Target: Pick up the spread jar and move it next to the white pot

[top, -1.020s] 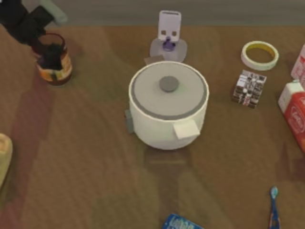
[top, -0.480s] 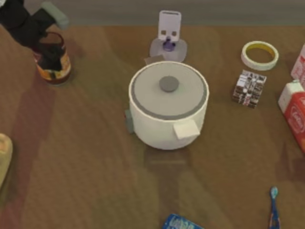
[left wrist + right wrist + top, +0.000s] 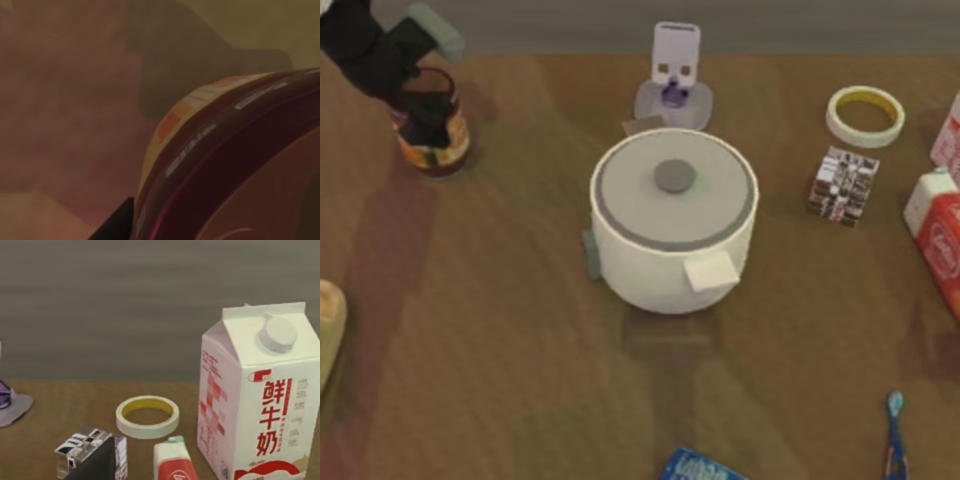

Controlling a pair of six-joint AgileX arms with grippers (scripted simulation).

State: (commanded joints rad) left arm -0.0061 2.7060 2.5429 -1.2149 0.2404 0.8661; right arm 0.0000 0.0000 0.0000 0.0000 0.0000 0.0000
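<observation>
The spread jar (image 3: 448, 152), small with an orange-yellow label and dark contents, stands at the table's far left. My left gripper (image 3: 425, 115) reaches down over it, black fingers on both sides, shut on it. In the left wrist view the jar (image 3: 225, 150) fills the lower right of the picture, with one dark fingertip (image 3: 117, 225) against its label. The white pot (image 3: 670, 250), large and cream with a grey knob on its lid, stands mid-table, well to the jar's right. My right arm is out of the top view; one dark finger (image 3: 97, 465) shows in its wrist view, holding nothing.
A white-and-purple stand (image 3: 678, 75) is behind the pot. A tape ring (image 3: 865, 115), a patterned cube (image 3: 842, 185), a milk carton (image 3: 257, 400) and a red-white tube (image 3: 940, 240) crowd the right side. A blue toothbrush (image 3: 894, 440) and a blue packet (image 3: 700, 468) lie at the front edge.
My left gripper shifted slightly down and right over the jar, then held still. The jar stays on the table; nothing else moved.
</observation>
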